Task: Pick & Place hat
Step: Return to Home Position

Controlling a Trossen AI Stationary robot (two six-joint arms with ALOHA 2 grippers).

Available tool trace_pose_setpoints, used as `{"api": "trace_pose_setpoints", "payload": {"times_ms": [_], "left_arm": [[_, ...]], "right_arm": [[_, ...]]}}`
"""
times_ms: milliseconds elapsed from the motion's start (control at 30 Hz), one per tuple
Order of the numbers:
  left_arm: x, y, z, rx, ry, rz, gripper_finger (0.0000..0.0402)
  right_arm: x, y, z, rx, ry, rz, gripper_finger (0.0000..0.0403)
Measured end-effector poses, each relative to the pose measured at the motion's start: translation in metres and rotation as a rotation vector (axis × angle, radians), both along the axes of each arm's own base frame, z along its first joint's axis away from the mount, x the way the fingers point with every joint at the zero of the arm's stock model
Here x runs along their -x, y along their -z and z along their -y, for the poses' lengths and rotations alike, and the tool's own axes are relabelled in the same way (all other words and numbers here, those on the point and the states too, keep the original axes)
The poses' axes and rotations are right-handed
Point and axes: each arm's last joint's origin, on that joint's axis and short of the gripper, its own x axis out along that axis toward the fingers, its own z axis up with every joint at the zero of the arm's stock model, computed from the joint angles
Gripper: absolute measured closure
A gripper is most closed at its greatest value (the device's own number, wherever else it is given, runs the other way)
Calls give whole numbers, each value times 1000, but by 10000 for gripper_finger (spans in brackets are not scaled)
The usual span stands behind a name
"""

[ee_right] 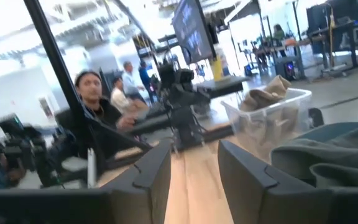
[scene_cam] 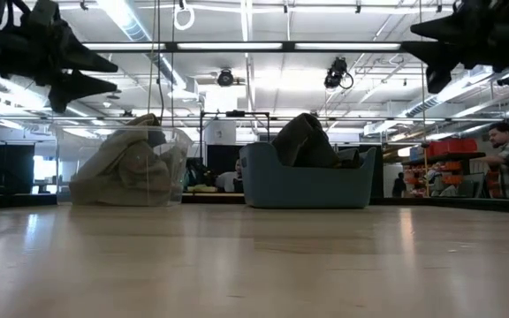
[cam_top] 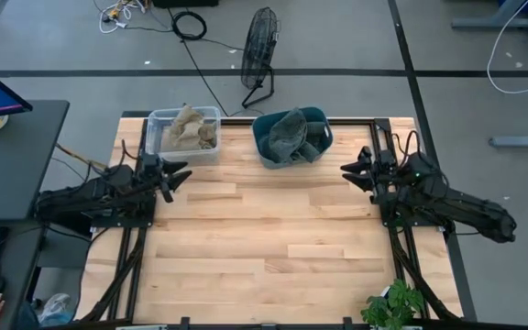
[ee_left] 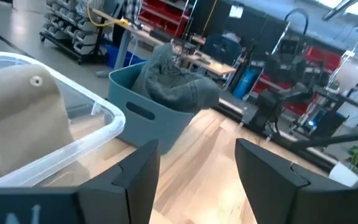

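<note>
Tan hats (cam_top: 189,128) are piled in a clear plastic bin (cam_top: 158,117) at the table's far edge, left of centre; they show in the low view (scene_cam: 131,168) and the left wrist view (ee_left: 17,118). Grey-green hats (cam_top: 290,134) fill a blue-grey bin (cam_top: 323,119) beside it, also in the low view (scene_cam: 307,141) and both wrist views (ee_left: 173,81) (ee_right: 328,158). My left gripper (cam_top: 178,178) hovers open at the table's left edge, near the clear bin. My right gripper (cam_top: 352,170) hovers open at the right edge, near the blue-grey bin.
A floor fan (cam_top: 258,55) and cables lie beyond the far edge. A potted plant (cam_top: 394,304) stands at the near right corner. A desk with a monitor (cam_top: 7,137) sits left of the table. Bare wood (cam_top: 264,247) spans the middle. People show in the room behind.
</note>
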Motion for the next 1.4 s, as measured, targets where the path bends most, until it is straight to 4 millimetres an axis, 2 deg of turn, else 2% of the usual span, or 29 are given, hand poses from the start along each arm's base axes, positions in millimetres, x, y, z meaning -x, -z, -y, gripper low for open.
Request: {"api": "trace_pose_setpoints", "payload": {"times_ms": [300,667,933,1067,1300,1400], "left_arm": [[-13,28,0,2,43,60,189],[-15,30,1,-33,85,54,189],[-15,31,1,-178,89,-14,189],[-15,31,1,-273,92,-56,189],[-15,30,1,-267,90,-37,189],[-15,30,1,-267,90,-37,189]], "right_arm": [[-3,29,1,-39,-19,95,269],[-3,29,0,-31,-42,86,269],[-3,32,1,-45,-39,58,269],[-4,37,1,-70,-37,8,269],[-5,57,2,-166,-30,-185,269],[-5,63,2,-147,-14,-238,269]]}}
